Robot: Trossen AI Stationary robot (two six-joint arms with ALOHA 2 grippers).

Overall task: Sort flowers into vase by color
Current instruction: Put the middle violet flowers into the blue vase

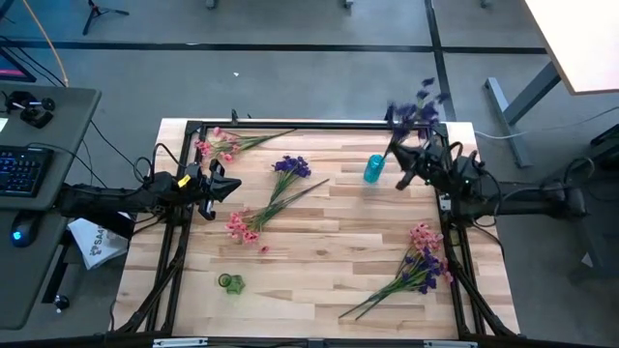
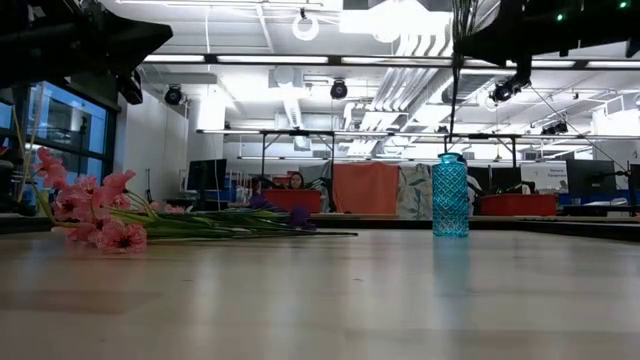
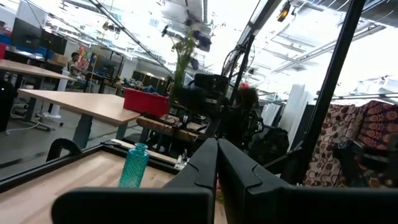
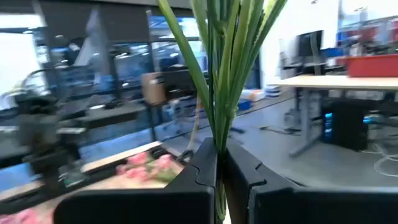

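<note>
High view: right gripper [image 1: 406, 166] lifts a purple sprig [image 1: 414, 108] beside the blue vase [image 1: 373, 169].
It's clenched low on the stems so the blossoms ride upright for dropping in; the left gripper [image 1: 224, 184] waits clamped empty, other flowers [image 1: 247, 224] lying across the tabletop [image 1: 319, 266].

Two dark, slender arms [image 1: 116, 198] trailing black cables, each ending in seemingly matte black angular jaws.
</note>
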